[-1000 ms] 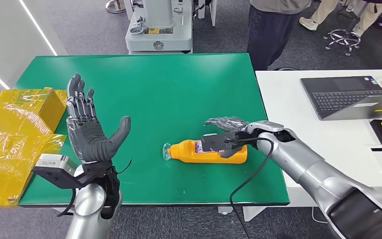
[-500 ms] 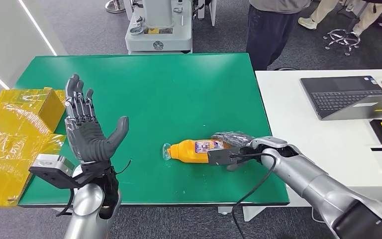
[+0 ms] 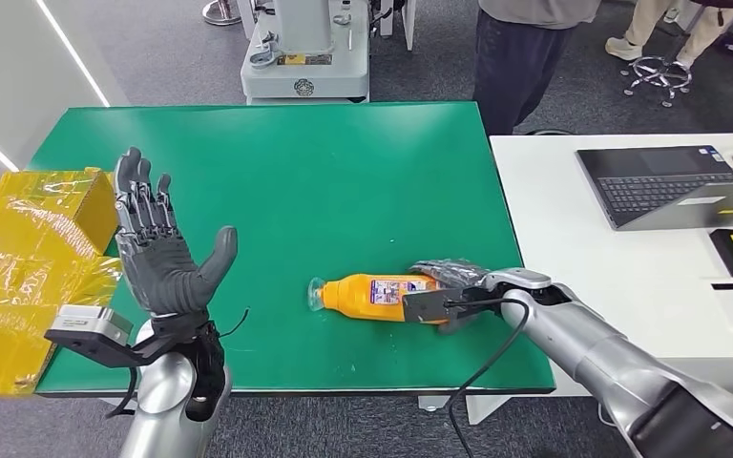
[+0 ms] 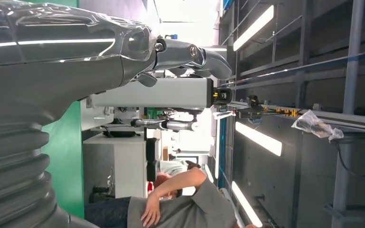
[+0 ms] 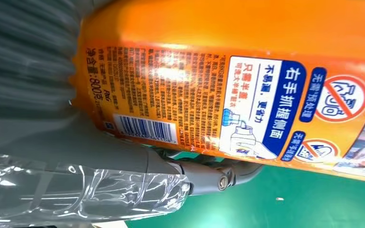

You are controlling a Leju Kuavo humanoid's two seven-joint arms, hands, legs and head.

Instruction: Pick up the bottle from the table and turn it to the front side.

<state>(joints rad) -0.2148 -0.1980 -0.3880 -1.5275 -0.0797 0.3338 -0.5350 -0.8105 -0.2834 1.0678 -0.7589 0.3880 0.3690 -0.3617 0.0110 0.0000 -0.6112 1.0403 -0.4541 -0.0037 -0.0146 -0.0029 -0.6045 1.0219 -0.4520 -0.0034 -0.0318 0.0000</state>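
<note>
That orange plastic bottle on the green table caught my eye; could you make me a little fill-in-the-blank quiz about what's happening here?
1. The orange plastic bottle lies on its ____ on the green table.
2. The robot's ____ hand is open at the bottle.
3. The left hand is raised with fingers ____.
4. On the white table sits an open ____.

Missing words: side; right; spread; laptop

1. Bottle (image 3: 382,295) on its side on the table (image 3: 277,162), near the front edge, toward the front right corner, cap end pointing left.
2. Right hand (image 3: 444,291) open at the bottle's right end, just inside the table's right edge.
3. Left hand (image 3: 157,248) raised over the front left corner, apart from the bottle.
4. Box (image 3: 29,258) against the table's left edge.
5. Laptop (image 3: 673,186) on the desk (image 3: 573,229) to the right.
6. Person (image 3: 525,48) beyond the back right corner.
</note>
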